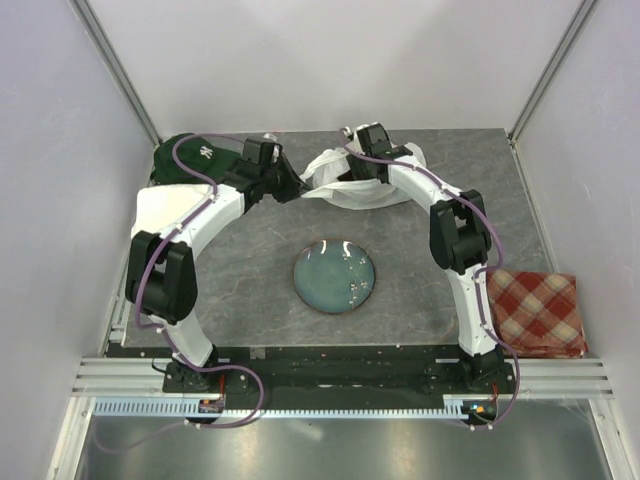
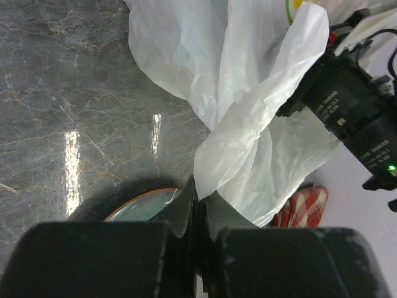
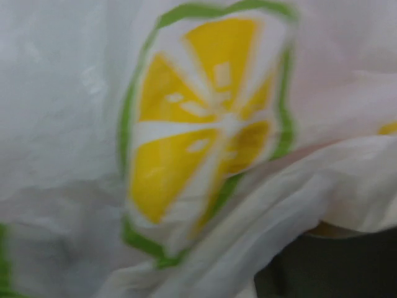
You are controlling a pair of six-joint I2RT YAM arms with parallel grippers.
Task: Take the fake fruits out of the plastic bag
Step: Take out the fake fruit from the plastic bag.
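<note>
The white plastic bag lies crumpled at the back middle of the table. My left gripper is at its left end. In the left wrist view the gripper is shut on a twisted strip of the bag, which stretches up and away. My right gripper is pressed into the top of the bag, its fingertips hidden. The right wrist view is filled by the bag, with its printed yellow and green lemon slice. The fake fruits are hidden.
A round teal-grey plate sits mid-table, with its rim in the left wrist view. A dark green cap lies at the back left behind my left arm. A red checked cloth lies at the right edge.
</note>
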